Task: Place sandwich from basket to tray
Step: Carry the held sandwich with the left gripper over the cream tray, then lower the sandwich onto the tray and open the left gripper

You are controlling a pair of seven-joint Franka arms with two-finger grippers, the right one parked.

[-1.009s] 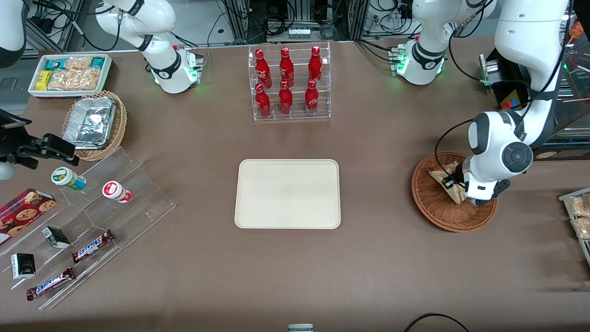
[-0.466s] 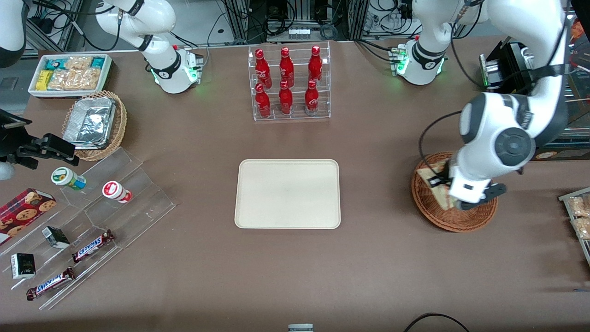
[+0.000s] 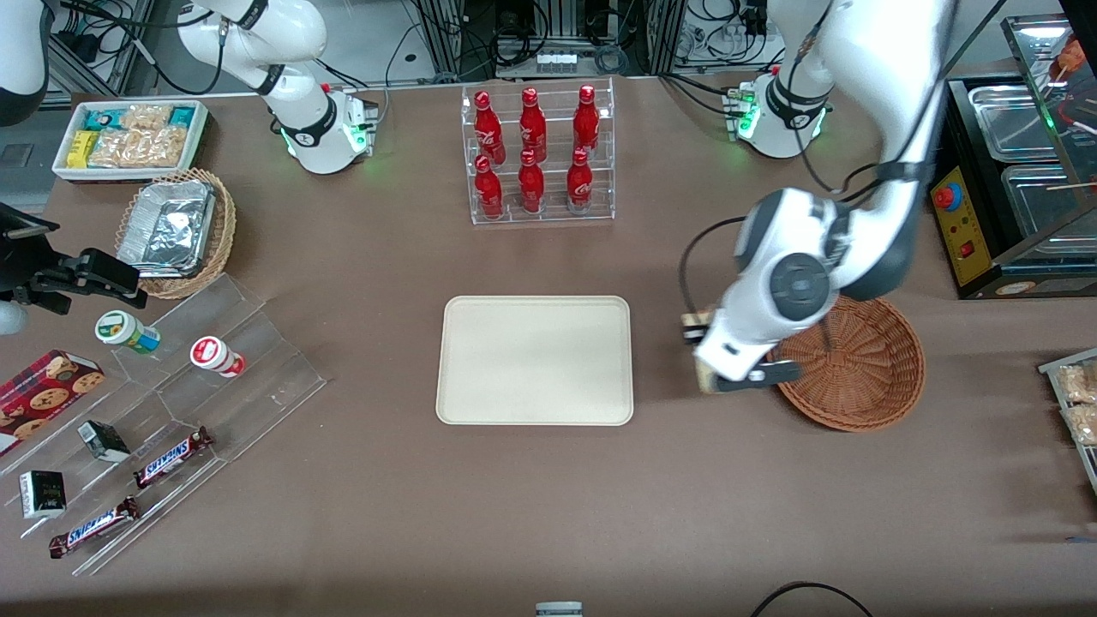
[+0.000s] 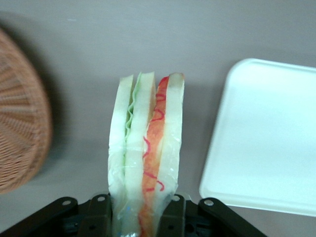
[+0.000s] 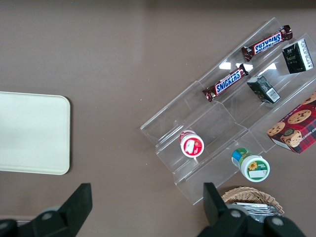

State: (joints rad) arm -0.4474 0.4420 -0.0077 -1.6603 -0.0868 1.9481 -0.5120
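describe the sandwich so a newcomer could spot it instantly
Find the cream tray mid-table and the reddish wicker basket toward the working arm's end. Between them hangs the claw, shut on the sandwich: the only pale bread wedge, with green and red-pink filling along its edge.

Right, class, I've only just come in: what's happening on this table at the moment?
The left arm's tool is shut on the sandwich and holds it above bare table, between the basket and the tray. The basket has nothing in it, and nothing lies on the tray. The sandwich is not yet set down.
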